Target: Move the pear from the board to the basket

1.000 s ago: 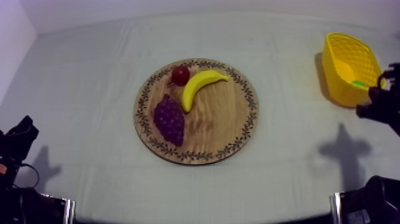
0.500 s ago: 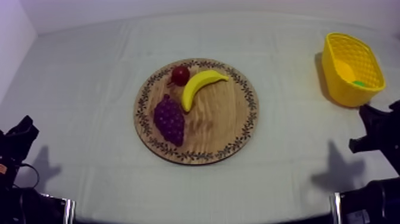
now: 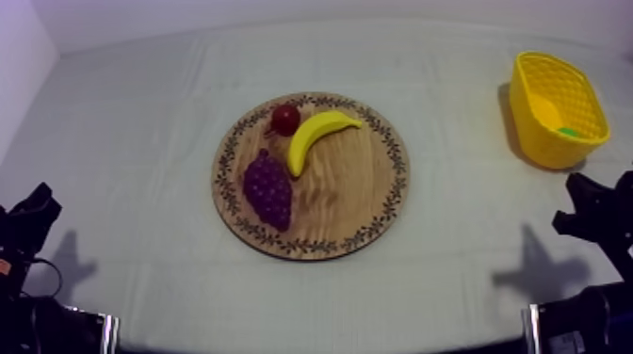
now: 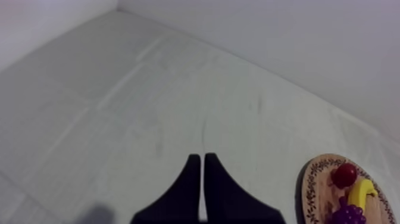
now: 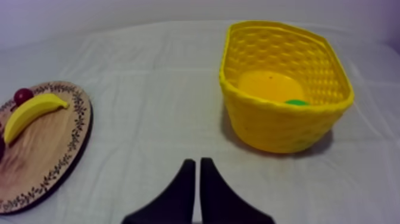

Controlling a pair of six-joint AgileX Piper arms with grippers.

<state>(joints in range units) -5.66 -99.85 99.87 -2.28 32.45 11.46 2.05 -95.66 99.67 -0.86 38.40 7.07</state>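
The pear (image 3: pixel 568 132) lies inside the yellow basket (image 3: pixel 527 122) at the far right, showing as a small green patch (image 5: pixel 296 102) over the basket's (image 5: pixel 280 128) near wall. My right gripper (image 5: pixel 197 161) is shut on nothing and sits over bare cloth in front of the basket; from above the right gripper (image 3: pixel 589 202) is low at the right edge. My left gripper (image 4: pixel 199 156) is also shut on nothing, resting at the lower left (image 3: pixel 33 209), far from the wooden board (image 3: pixel 348 207).
On the board lie a banana (image 3: pixel 320 136), a small red fruit (image 3: pixel 285 119) and a bunch of grapes (image 3: pixel 268 188). The right wrist view has the board (image 5: pixel 53 155) to the basket's left, with open cloth between them.
My right arm has drawn back from beside the basket toward the table's near right edge. The left arm and the fruit on the board have not moved.
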